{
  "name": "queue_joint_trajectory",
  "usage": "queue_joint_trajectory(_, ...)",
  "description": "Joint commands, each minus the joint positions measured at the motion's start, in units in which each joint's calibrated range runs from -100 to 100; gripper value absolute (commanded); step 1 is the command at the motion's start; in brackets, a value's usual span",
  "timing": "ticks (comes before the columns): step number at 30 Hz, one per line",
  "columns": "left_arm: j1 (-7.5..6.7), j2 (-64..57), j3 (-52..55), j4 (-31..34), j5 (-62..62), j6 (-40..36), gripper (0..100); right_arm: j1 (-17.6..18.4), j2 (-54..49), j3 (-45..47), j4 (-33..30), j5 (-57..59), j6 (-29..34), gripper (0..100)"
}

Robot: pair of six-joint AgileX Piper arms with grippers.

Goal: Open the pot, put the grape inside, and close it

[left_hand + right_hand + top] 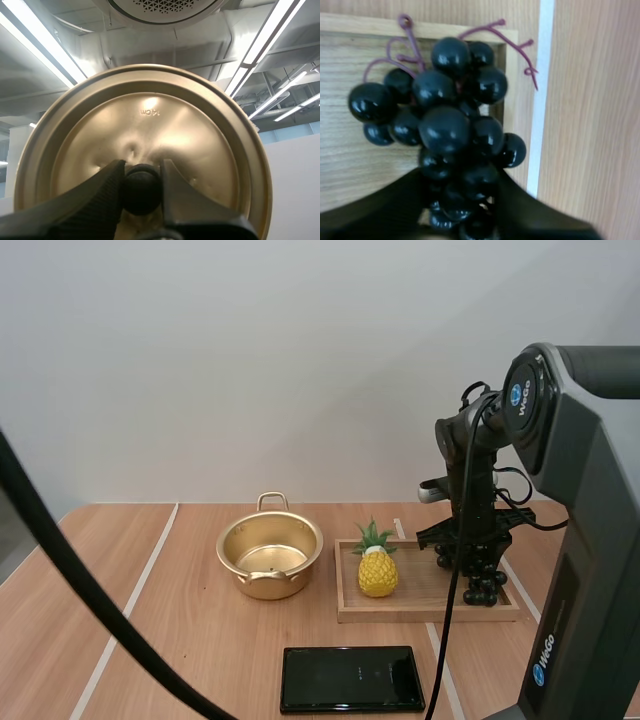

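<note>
- Nearest on the table (pixel 180 640) a flat black slab (pixel 352 678) lies face up, just near of the tray.
- Beyond it is the wooden tray (pixel 420 613), long side running left to right.
- A toy pineapple (pixel 377 570) stands upright on the tray's left part.
- Over the tray's right end, the right gripper (pixel 468 545) points down with the bunch of grapes (pixel 482 575) below it.
- In the right wrist view the right gripper (pixel 462 200) is still open around the grapes (pixel 445 125), closing. Its two black fingers (pixel 385 205) are closing around the end of the bunch nearest the camera.
- The dark berries and purple stems spread over a corner of the tray (pixel 350 50), beside a white stripe (pixel 540 100) in the tabletop. Whether the bunch touches the tray floor I cannot tell.
- Left of the tray, just beside it and a little farther back, the gold pot (pixel 270 585) stands upright with its top open. One loop handle is on its far side and one on its near side.
- In the left wrist view the left gripper (pixel 142 167) is closed narrowly on the lid's black knob (pixel 142 192). The gold lid (pixel 150 115) stands broadside to the camera beyond the fingers (pixel 95 195).
</note>
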Motion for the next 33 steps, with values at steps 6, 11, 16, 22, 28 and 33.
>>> queue_joint_trajectory(6, 0.06, -0.02, -0.17, 0.53, -0.62, -0.69, 0, -0.19, -0.06, 0.27, 4.65, 1.73, -1.97, 0)
queue_joint_trajectory(11, 0.06, -0.02, -0.17, 0.53, 1.51, -0.69, 0, -0.19, -0.17, 0.27, 4.54, 2.74, -1.97, 0)
queue_joint_trajectory(16, 0.06, -0.02, -0.17, 0.53, 1.88, -0.69, 0, -0.19, -2.78, 0.12, 4.54, 1.14, -1.97, 0)
queue_joint_trajectory(22, 0.06, -0.02, -0.17, 0.53, 1.88, -0.69, 0, -0.19, -9.95, -0.21, 4.54, -2.66, -1.97, 0)
queue_joint_trajectory(28, 0.06, -0.02, -0.17, 0.53, 1.88, -0.69, 0, -0.19, -17.74, -0.21, 4.54, -2.79, -2.45, 0)
queue_joint_trajectory(33, 0.06, -0.02, -0.17, 0.53, 1.97, -0.69, 0, -0.19, -23.75, -0.21, 5.39, -2.79, -3.04, 0)
